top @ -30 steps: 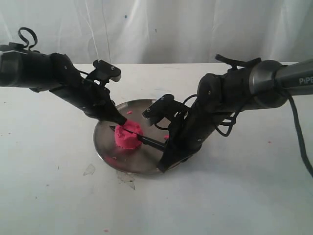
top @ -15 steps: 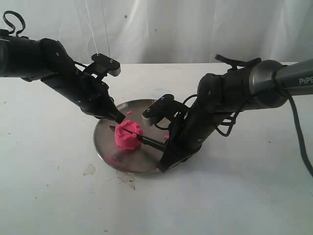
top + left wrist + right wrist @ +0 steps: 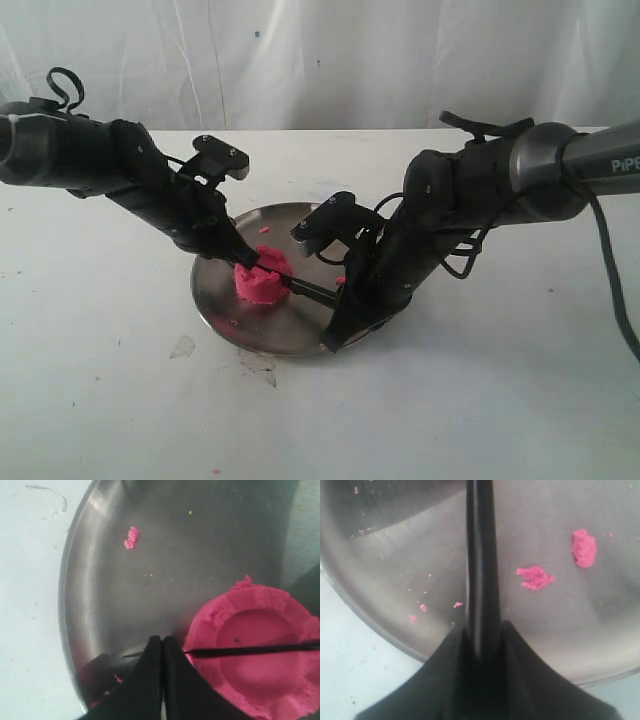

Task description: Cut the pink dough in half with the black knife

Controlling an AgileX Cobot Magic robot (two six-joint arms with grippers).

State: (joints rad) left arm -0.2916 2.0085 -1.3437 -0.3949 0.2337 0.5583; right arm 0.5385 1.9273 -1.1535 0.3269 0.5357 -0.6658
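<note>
**A:** Pressing down already, or only resting on it?

**B:** Pressing is the step in hand, I judge. My right fingers (image 3: 340, 303) are clamped on the handle of the black knife (image 3: 480, 555), out at 4 o'clock from the pink dough (image 3: 260, 285). The blade lies across the top of the mound, running toward 10 o'clock.

**A:** And the other side?

**B:** My left fingers (image 3: 162, 665) are closed tight together with nothing between them. Their tips bear on the blade near its point, at the dough's 10 o'clock edge.

**A:** Where does the dough sit?

**B:** On the steel plate (image 3: 215, 315), a little toward 9 o'clock of its centre, in one piece. Pink crumbs (image 3: 535, 576) lie scattered on the plate.

**A:** Is it cut?

**B:** Not through. The blade shows as a thin line over the dimpled top, and I cannot tell how deep it sits.

**A:** Next?

**B:** Both ends should go down evenly, straight to the plate. The blade should stay over the middle so the halves come out equal.
</note>
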